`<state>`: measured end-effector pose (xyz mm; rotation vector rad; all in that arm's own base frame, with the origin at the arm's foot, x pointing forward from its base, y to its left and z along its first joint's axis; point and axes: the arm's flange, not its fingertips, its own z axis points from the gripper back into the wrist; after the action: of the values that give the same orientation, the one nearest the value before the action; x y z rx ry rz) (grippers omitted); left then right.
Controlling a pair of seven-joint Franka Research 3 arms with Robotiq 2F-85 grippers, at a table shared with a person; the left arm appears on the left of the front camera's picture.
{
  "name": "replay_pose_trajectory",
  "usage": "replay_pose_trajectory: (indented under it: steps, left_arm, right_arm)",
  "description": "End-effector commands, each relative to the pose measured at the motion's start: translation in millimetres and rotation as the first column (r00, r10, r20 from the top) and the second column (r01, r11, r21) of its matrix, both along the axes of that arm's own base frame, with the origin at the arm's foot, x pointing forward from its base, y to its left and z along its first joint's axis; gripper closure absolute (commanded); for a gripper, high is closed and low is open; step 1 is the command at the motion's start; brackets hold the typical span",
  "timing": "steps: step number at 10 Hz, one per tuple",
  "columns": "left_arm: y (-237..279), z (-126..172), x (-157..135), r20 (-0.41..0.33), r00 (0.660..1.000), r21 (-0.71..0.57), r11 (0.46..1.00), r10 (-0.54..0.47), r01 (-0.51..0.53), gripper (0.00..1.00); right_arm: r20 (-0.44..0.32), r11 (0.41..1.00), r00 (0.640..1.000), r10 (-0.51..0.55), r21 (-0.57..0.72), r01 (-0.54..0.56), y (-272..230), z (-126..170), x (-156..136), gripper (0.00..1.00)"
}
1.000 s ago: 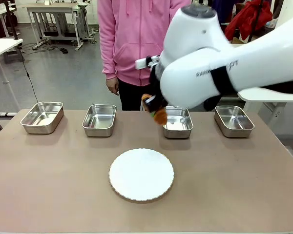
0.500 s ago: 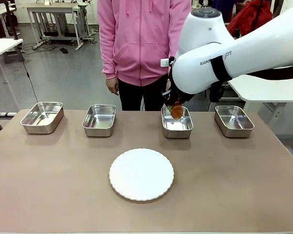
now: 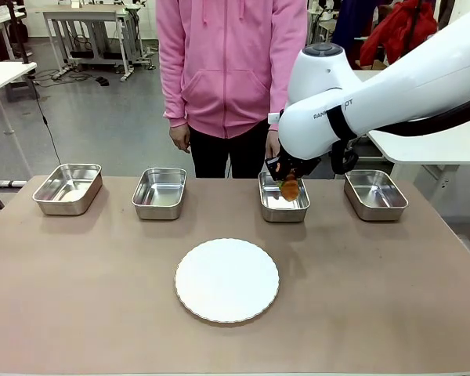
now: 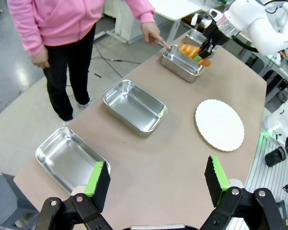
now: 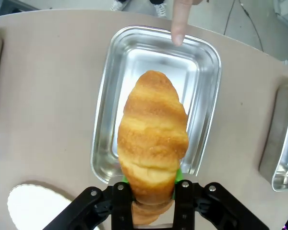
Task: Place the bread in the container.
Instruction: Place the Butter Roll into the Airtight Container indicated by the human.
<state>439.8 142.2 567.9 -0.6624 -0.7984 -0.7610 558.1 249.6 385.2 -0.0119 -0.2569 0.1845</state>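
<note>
My right end effector [image 5: 151, 191] is pinching the bread [image 5: 152, 143] over the pan [image 5: 209, 57] the person's finger [image 5: 180, 21] points at. Next I'd lower and let go.

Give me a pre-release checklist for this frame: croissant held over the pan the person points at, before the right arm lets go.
1. Grip: right gripper shut on the croissant: ok.
2. Target: person's finger points at the third pan; croissant hangs over it: ok.
3. Finger touching the pan's far rim, near the drop path: not ok.
4. Pan interior free of other items: ok.
5. Height above pan floor: cannot tell.
6. Left gripper open, far away near the leftmost pan: ok.
</note>
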Motion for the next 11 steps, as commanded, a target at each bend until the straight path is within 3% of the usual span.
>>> replay_pose_trajectory:
  steps: [1, 4, 5, 6, 7, 8, 9, 11]
  left_arm:
    - [-0.9, 1.9, -1.9, 0.006, 1.0, 0.0, 1.0, -0.003, 0.003, 0.0]
    - [-0.9, 1.9, -1.9, 0.006, 1.0, 0.0, 1.0, -0.003, 0.003, 0.0]
    - [-0.9, 1.9, -1.9, 0.006, 1.0, 0.0, 1.0, -0.003, 0.003, 0.0]
    - [-0.9, 1.9, -1.9, 0.006, 1.0, 0.0, 1.0, -0.003, 0.003, 0.0]
    - [-0.9, 1.9, -1.9, 0.006, 1.0, 0.0, 1.0, -0.003, 0.003, 0.0]
    - [-0.9, 1.9, -1.9, 0.006, 1.0, 0.0, 1.0, -0.003, 0.003, 0.0]
    - [-0.9, 1.9, -1.9, 0.006, 1.0, 0.0, 1.0, -0.003, 0.003, 0.0]
    - [-0.9, 1.9, -1.9, 0.006, 1.0, 0.0, 1.0, -0.003, 0.003, 0.0]
  right_arm:
    - [0.048, 0.999, 0.998, -0.045, -0.015, 0.046, 8.6, -8.7, 11.7, 0.66]
    - [0.04, 0.998, 0.997, -0.061, -0.021, 0.062, 5.9, -18.9, 17.3, 0.66]
    - [0.044, 0.998, 0.998, -0.053, -0.027, 0.054, 4.8, -19.7, 18.9, 0.12]
    - [0.056, 0.998, 0.997, -0.051, -0.038, 0.053, 5.1, -19.7, 18.6, 0.11]
    - [0.068, 0.998, 0.996, -0.056, -0.037, 0.058, 5.5, -19.9, 20.0, 0.0]
    - [0.081, 0.998, 0.995, -0.058, -0.033, 0.061, 5.4, -18.4, 19.7, 0.06]
    - [0.083, 0.998, 0.995, -0.057, -0.028, 0.06, 5.1, -16.9, 19.0, 0.0]
    - [0.082, 0.998, 0.995, -0.059, -0.01, 0.06, 4.4, -12.4, 15.7, 0.0]
